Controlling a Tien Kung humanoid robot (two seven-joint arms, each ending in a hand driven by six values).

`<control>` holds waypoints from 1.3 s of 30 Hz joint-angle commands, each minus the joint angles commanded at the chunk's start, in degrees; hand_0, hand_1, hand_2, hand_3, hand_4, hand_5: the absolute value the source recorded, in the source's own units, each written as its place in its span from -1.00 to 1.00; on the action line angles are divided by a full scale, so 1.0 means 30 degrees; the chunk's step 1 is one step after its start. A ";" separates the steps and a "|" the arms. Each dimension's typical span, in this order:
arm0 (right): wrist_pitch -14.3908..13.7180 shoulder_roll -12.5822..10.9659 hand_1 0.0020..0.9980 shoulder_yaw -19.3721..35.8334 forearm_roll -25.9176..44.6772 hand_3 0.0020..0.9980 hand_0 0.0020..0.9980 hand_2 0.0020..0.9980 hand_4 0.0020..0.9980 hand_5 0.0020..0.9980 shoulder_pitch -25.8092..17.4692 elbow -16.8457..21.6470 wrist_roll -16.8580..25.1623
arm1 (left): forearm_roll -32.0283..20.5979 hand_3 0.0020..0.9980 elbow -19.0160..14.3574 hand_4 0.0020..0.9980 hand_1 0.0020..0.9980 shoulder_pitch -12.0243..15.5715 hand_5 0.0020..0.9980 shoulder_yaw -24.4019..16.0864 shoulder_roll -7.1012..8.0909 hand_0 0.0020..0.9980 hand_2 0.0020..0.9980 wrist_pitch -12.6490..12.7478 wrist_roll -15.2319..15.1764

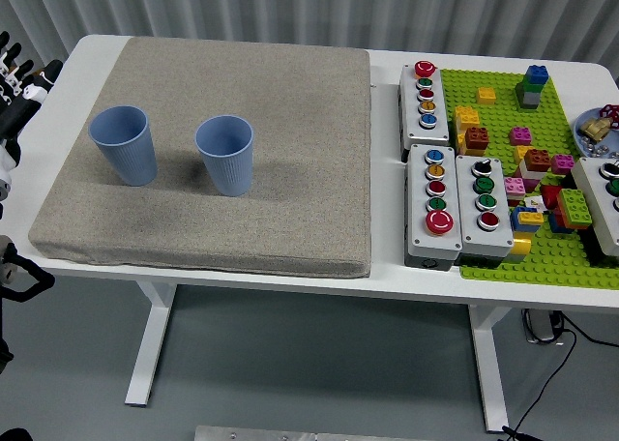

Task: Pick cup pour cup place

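So my left hand (17, 83) sat at the far left edge of the head view, over the table's (222, 286) left rim and just off the mat (290, 170). Its fingers (12, 66) were spread apart and pointing up and away, holding nothing. It was near the left cup (122, 145) but not touching it. I saw a bit of dark arm hardware low on the left edge, below the table edge. My right hand did not show at all.

Both cups were blue, ribbed, upright, mouths up, on the left part of the grey mat. The right cup (225, 154) stood just beside the left one with a clear gap between them, slightly nearer to me. I could not tell whether either held anything.

Right of the mat, I saw three button boxes: one narrow box (425, 97) further back, two more (433, 205) (485, 206) side by side nearer the front edge. They were up against or on a green baseplate (503, 122) covered with loose coloured bricks (533, 85). Another box (607, 204) was cut off at the right edge, and a small dish (598, 132) of bits sat behind it.
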 joint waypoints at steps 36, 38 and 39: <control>0.0059 0.0096 0.40 -0.0475 0.0300 0.25 0.53 0.50 -0.63 -0.47 0.0022 0.0000 -0.0014 | 0.0860 1.00 0.3175 0.93 0.80 0.1734 -0.03 0.3689 -0.0237 0.79 1.00 0.3739 -0.4806; 0.0048 0.0105 0.40 -0.0461 0.0287 0.25 0.53 0.50 -0.62 -0.47 0.0024 0.0000 -0.0020 | 0.0918 1.00 0.3234 0.93 0.79 0.1780 0.00 0.3751 -0.0291 0.79 1.00 0.3886 -0.4903; 0.0044 0.0109 0.40 -0.0475 0.0300 0.25 0.53 0.50 -0.62 -0.47 0.0018 0.0000 -0.0018 | 0.0889 1.00 0.3233 0.93 0.79 0.1847 0.00 0.3764 -0.0310 0.79 1.00 0.3938 -0.4985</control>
